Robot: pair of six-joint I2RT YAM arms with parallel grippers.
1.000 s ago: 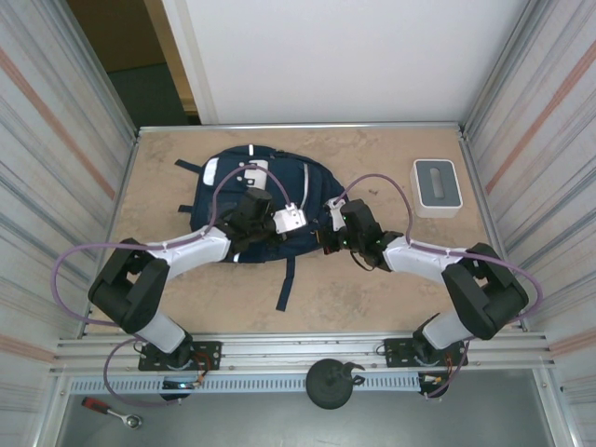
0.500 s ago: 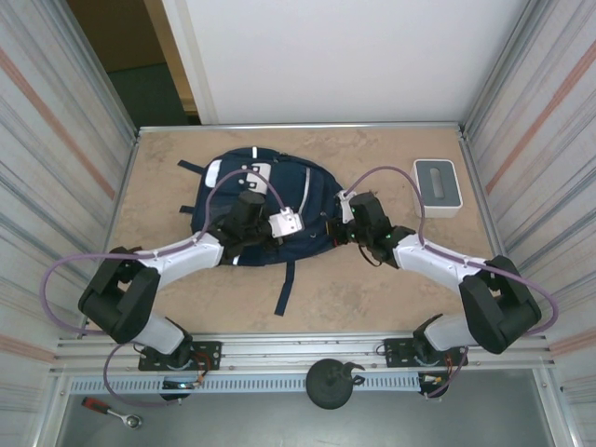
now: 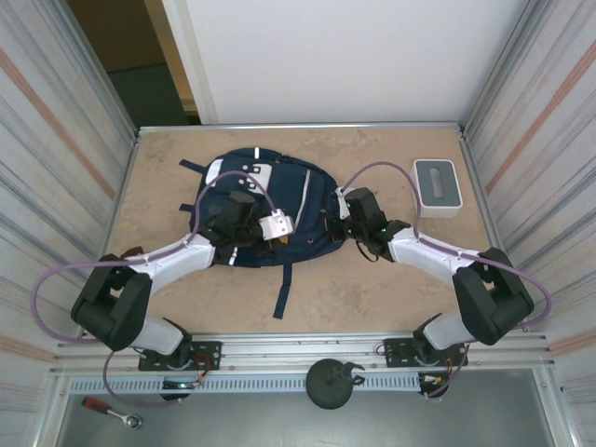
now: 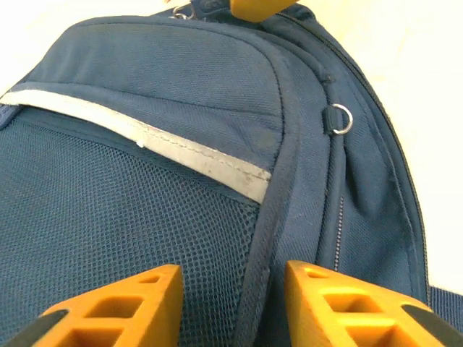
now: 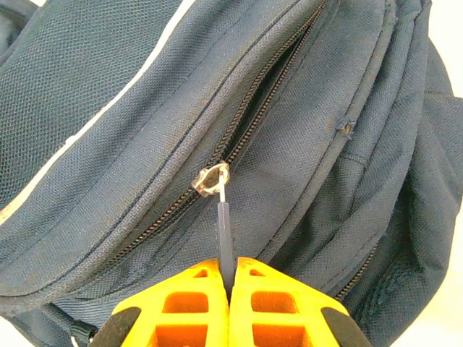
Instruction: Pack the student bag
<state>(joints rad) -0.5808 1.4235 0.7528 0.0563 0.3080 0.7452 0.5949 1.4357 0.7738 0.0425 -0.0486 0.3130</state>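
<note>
My right gripper (image 5: pixel 228 288) is shut on the zipper pull (image 5: pixel 225 230) of the bag (image 3: pixel 279 200). My left gripper (image 4: pixel 233 307) stands half open, empty.

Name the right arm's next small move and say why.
Probably draw the right gripper along the zipper line toward the closed teeth. Its jaws are shut on the zipper pull, the slider sits partway along the student bag's track, and the teeth are parted on one side of it only.
</note>
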